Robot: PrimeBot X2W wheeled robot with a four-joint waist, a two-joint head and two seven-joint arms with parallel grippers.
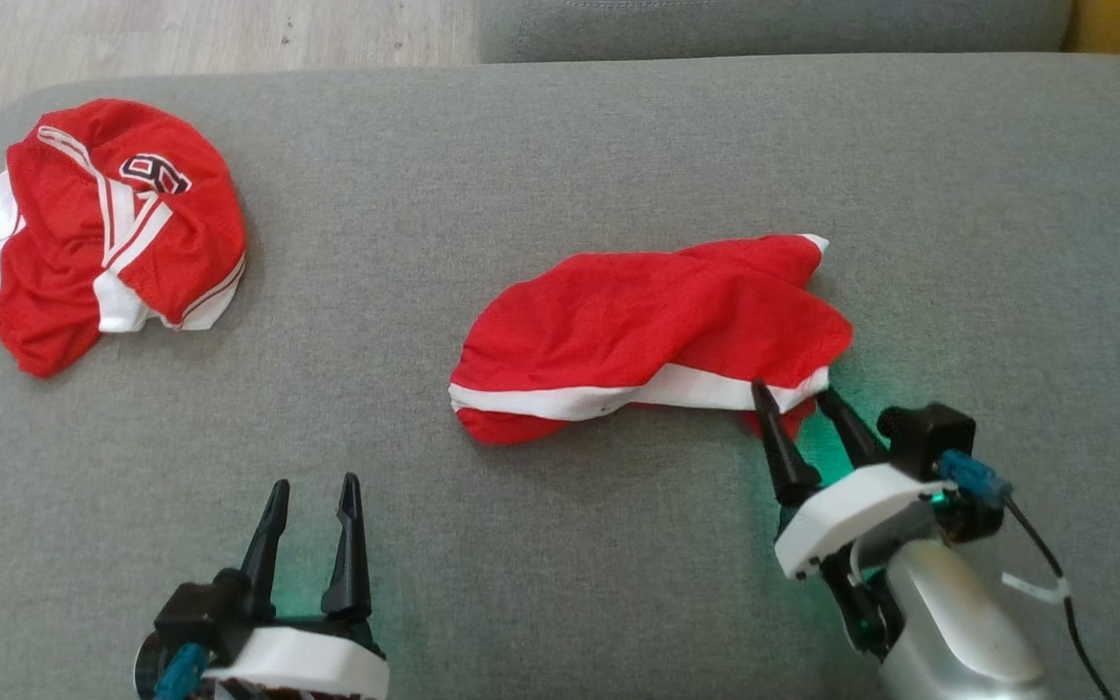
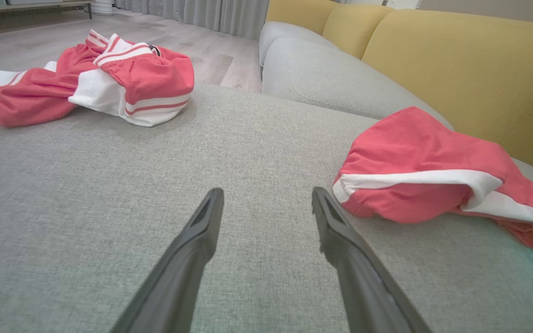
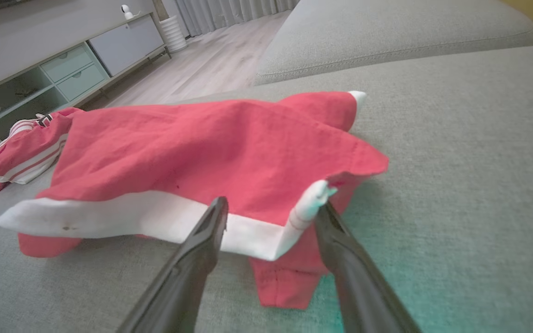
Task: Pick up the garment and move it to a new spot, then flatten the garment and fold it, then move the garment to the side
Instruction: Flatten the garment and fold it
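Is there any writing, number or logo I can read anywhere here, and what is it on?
Striped jersey: one dark-outlined mark, perhaps a number, folded into the creases; not readable.
Red garment: no writing visible.
Sofa: no writing visible.

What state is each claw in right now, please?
Left claw: open, holding nothing, over the grey cushion.
Right claw: open, straddling the white-banded corner of the red garment, not yet clamped.
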